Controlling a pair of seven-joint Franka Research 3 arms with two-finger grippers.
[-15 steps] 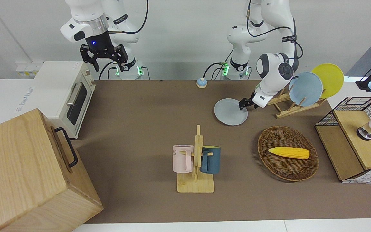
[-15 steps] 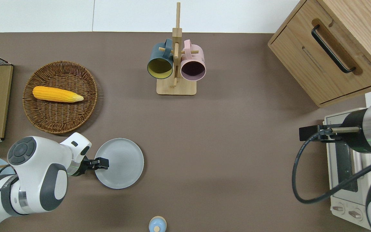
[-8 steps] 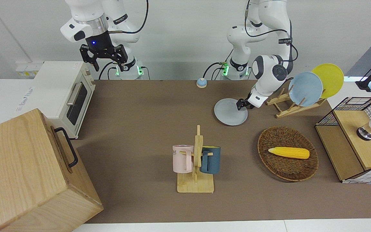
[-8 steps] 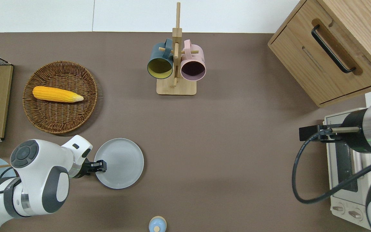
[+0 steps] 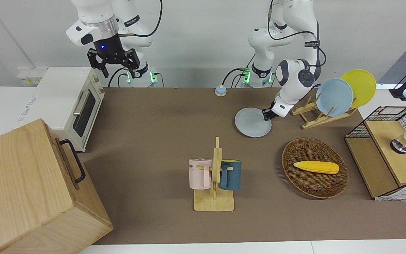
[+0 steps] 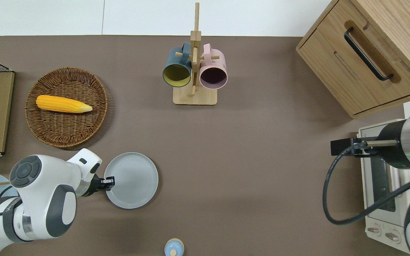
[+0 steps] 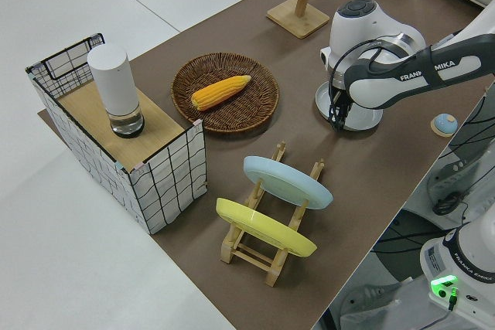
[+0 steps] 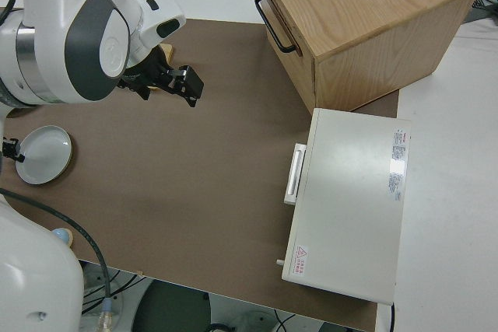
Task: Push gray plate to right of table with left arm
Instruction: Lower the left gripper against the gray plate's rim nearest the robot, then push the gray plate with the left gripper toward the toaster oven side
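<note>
Brown table point(image 5: 160, 116) against a white wall, front view: gray plate point(image 5: 252, 123) lies flat toward the left arm's end, nearer the robots than the basket point(image 5: 315, 183) with corn point(image 5: 315, 167). Left gripper point(image 5: 267, 114) is down at the plate's rim, on the edge facing the plate rack point(image 5: 312, 118); jaws look close together, holding the plate by its rim. Rack holds a blue plate point(image 5: 334, 97) and a yellow plate point(image 5: 360, 86). Mug stand point(image 5: 214, 197) with pink mug point(image 5: 199, 173) and teal mug point(image 5: 230, 175) sits mid-table. Right arm parked, right gripper point(image 5: 113, 63) with jaws spread, empty. Toaster oven point(image 5: 71, 102) and wooden box point(image 5: 30, 190) at the right arm's end.

Overhead: left gripper point(image 6: 108, 181) touches the plate point(image 6: 133, 180) rim at the side toward the left arm's end. Basket point(image 6: 53, 131) farther from the robots than the plate. Small blue knob point(image 6: 174, 248) nearer the robots.

Left side view: left gripper point(image 7: 337, 117) low against the plate point(image 7: 357, 117), mostly hidden by the wrist. Wire crate point(image 7: 166, 183) with a white cylinder point(image 7: 114, 90) on it.

Right side view: plate point(image 8: 45, 155) at the frame edge, right gripper point(image 8: 180, 83) up in the air, jaws apart.
</note>
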